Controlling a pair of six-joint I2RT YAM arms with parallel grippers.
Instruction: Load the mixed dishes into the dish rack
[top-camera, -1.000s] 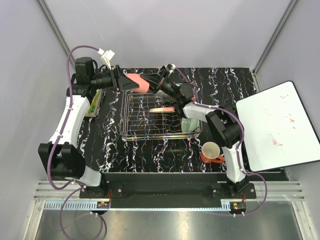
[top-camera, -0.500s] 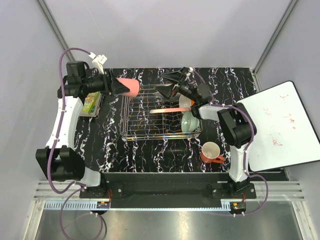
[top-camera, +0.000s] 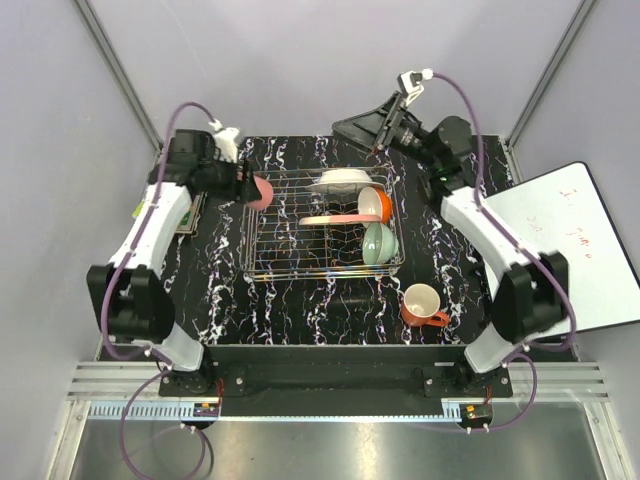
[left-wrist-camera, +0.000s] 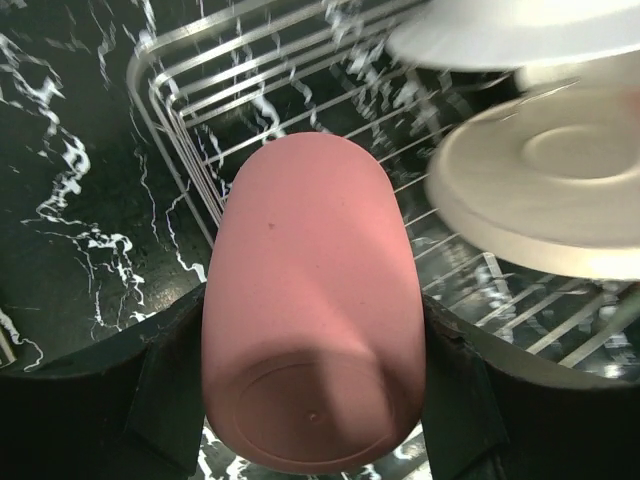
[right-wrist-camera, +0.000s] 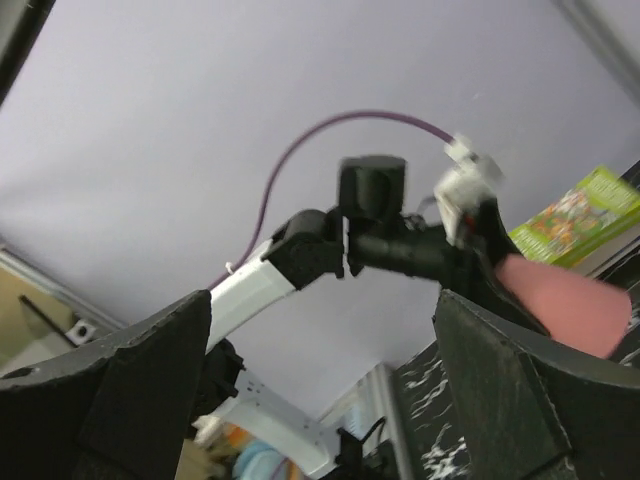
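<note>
Now the pink cup (left-wrist-camera: 310, 300) is pinched on its side by the left claw (top-camera: 247, 188), at the left edge of the rack (top-camera: 280, 248). In the rack a white plate (top-camera: 340, 180), a peach plate (top-camera: 328, 218), an orange bowl (top-camera: 378, 205) and a green bowl (top-camera: 380, 243) are seen. The mug (top-camera: 425, 303) is standing on the counter (top-camera: 300, 310), near the rack's near right corner. The right claw (top-camera: 352, 128) is spread and empty, raised beyond the rack's far edge.

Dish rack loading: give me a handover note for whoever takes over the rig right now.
Left gripper: shut on the pink cup, at the dish rack's left edge.
Right gripper: open, empty, raised beyond the rack's far side.
Done: white plate, peach-pink plate, orange bowl and pale green bowl are in the rack.
Left: place the cup; load the orange mug, on the table by the rack's near right corner.
</note>
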